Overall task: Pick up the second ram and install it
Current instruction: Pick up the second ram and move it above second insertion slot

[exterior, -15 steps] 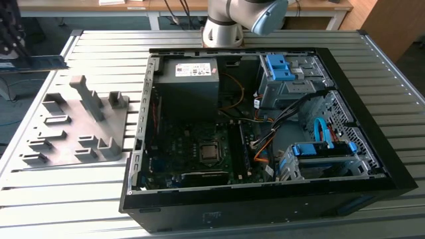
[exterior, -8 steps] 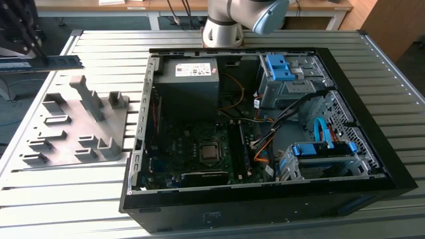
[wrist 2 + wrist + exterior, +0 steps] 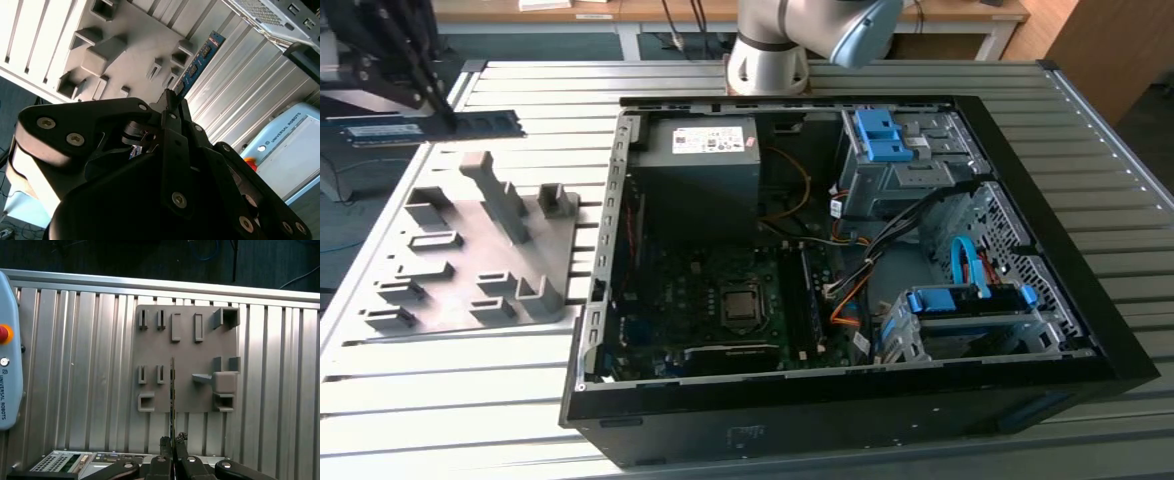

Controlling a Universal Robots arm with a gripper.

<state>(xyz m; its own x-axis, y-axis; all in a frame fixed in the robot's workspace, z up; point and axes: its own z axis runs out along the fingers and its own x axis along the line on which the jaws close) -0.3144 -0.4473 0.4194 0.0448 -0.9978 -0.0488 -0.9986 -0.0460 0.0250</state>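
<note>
Clamping the second ram [image 3: 380,132] across its flat faces, gripper [image 3: 450,125] closed tight on it: light, stiff, probably brittle, likely safest held off the chips.

The tool [image 3: 443,115] hung above the grey holder block [image 3: 480,250], its fingers [image 3: 164,445] clamped on the second ram [image 3: 487,125]. The arm's base [image 3: 767,60] stood well apart from that block.
</note>
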